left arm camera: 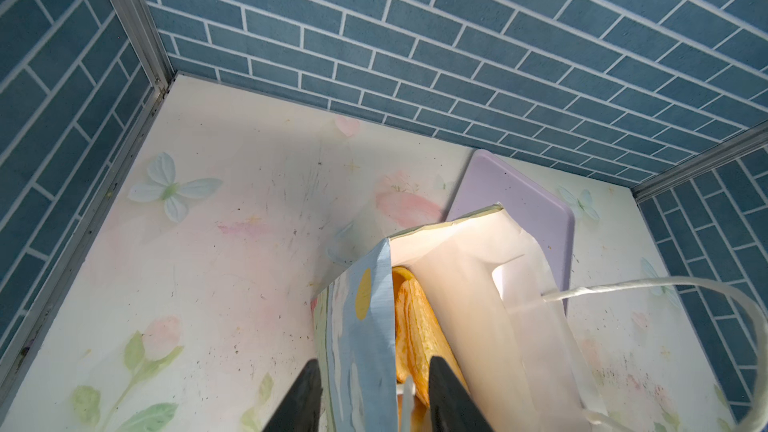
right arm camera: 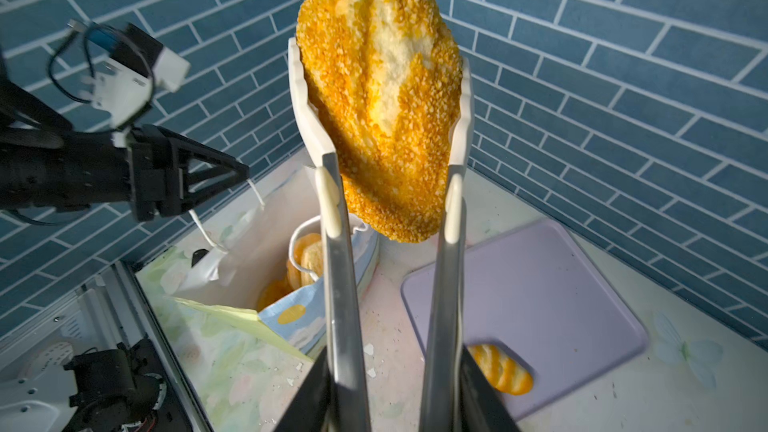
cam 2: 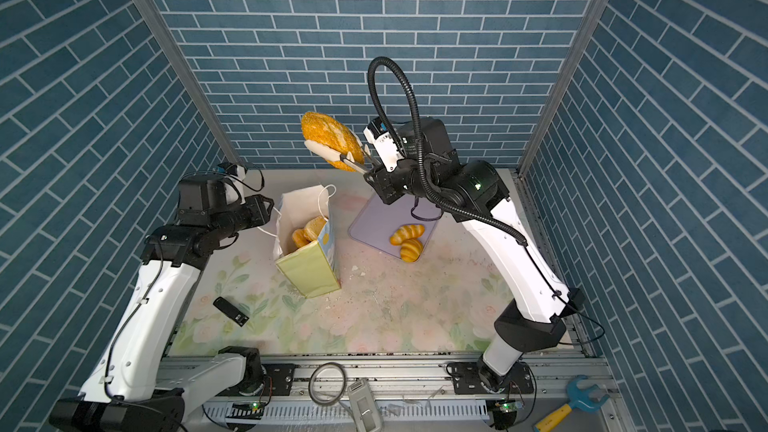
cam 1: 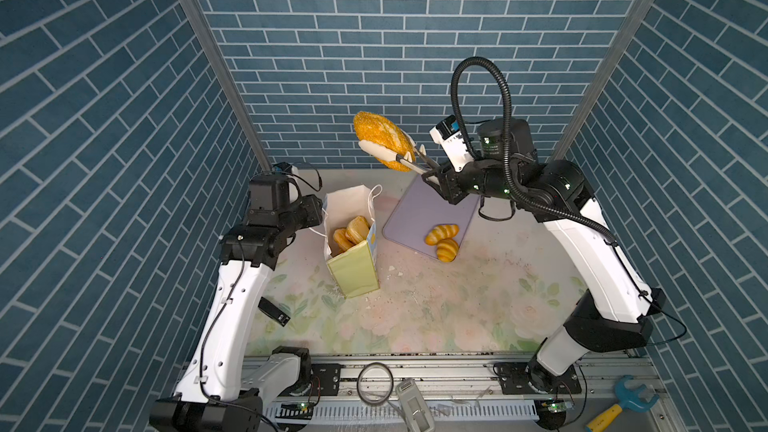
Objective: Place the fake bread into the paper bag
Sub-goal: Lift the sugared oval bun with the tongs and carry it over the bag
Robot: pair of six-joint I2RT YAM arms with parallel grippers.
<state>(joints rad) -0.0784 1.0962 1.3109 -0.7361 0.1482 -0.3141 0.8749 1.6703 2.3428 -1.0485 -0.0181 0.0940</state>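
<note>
The right gripper [right arm camera: 395, 405] is clenched on the tongs [right arm camera: 340, 284], whose white tips pinch the seeded loaf [right arm camera: 382, 97]. Both top views show it raised high above the lavender tray [cam 1: 432, 209]. They also show 2 rolls [cam 1: 441, 233] at the tray's near edge, the right wrist view just 1. The left wrist view shows the left gripper [left arm camera: 376, 401], jaws apart, astride the blue side panel of the upright paper bag [left arm camera: 457, 284], bread [left arm camera: 415, 326] inside
</note>
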